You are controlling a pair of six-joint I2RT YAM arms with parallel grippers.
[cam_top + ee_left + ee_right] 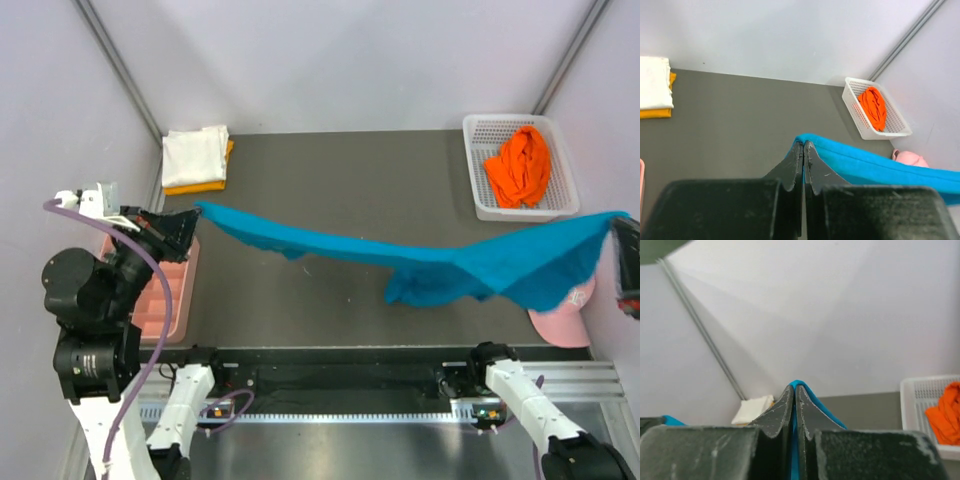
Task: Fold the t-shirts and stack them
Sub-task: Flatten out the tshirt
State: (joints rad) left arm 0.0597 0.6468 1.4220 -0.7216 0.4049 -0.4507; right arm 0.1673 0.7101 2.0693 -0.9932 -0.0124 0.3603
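Left gripper [803,149] and right gripper [794,390] each pinch an end of the teal-blue t-shirt [470,265], which hangs stretched between them above the table [340,180]; this looks like the spreading step, so next both should lower together to lay it flat.

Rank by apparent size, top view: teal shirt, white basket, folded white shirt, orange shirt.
1. teal shirt, raised nearer the camera
2. white basket
3. folded white shirt and orange shirt, too alike to rank
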